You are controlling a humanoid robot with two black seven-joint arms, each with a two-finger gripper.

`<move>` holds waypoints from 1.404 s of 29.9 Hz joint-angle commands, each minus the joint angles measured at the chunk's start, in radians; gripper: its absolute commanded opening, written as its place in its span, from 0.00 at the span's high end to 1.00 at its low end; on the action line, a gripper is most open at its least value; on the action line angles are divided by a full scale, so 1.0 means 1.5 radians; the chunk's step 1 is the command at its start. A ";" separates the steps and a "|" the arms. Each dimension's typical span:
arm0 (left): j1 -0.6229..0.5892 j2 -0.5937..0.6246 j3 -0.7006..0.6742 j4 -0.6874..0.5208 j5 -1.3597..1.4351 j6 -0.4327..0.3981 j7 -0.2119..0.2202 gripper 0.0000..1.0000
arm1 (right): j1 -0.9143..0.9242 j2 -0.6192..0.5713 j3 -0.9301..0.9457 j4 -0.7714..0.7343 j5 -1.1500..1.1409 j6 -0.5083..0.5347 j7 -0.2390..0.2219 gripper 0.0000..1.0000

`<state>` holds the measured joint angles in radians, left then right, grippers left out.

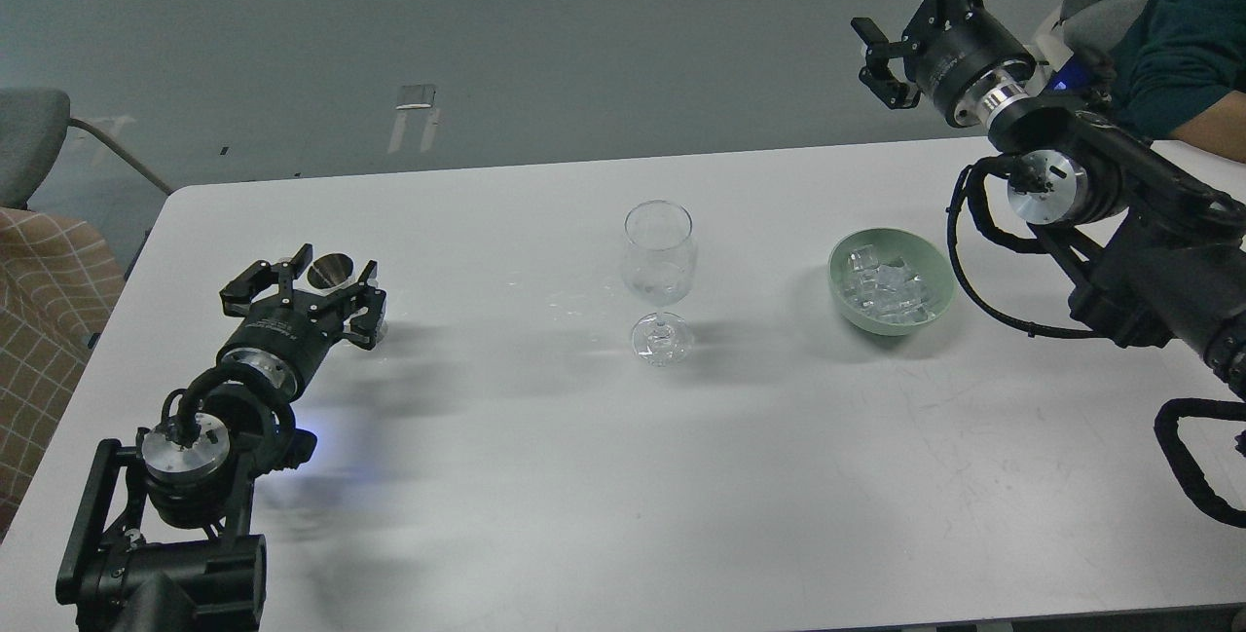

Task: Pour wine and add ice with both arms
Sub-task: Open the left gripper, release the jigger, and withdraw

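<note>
A clear wine glass (660,262) stands upright at the table's middle. A pale green bowl (936,267) to its right holds several clear ice cubes (881,286). My left gripper (307,286) rests low at the table's left, its fingers spread around a small metal cup (331,271) whose body is mostly hidden behind them. My right gripper (920,4) is open and empty, raised high beyond the table's far right edge, well above and behind the bowl.
The white table (545,476) has its far edge just behind the glass. A seated person's arm (1197,38) is at the far right corner. A grey chair (29,140) and checked fabric (39,301) stand off the left edge.
</note>
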<state>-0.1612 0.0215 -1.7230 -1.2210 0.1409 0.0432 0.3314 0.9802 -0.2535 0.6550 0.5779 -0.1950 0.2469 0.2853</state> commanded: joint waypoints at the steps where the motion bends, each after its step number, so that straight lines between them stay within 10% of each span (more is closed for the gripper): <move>1: 0.001 0.002 0.000 -0.001 0.000 0.001 0.001 0.19 | 0.000 0.000 0.000 0.000 0.000 0.000 0.000 0.00; 4: 0.004 0.003 0.000 -0.001 0.001 0.000 0.005 0.03 | 0.000 0.000 0.000 0.000 0.000 0.000 0.000 0.00; 21: 0.063 0.040 -0.013 -0.038 -0.008 -0.022 0.055 0.02 | -0.001 -0.011 0.000 0.008 0.000 0.000 0.000 0.00; 29: 0.151 0.049 -0.073 -0.078 -0.009 -0.121 0.105 0.02 | -0.024 -0.061 0.000 0.057 0.000 0.000 0.000 0.00; 42: 0.213 0.178 -0.141 -0.083 0.012 -0.314 0.105 0.02 | -0.083 -0.320 -0.080 0.306 -0.218 -0.023 0.001 0.00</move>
<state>0.1671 0.2286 -1.9325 -1.3470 0.1433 -0.4114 0.4888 0.8778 -0.6401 0.5627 0.9396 -0.4004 0.2396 0.2830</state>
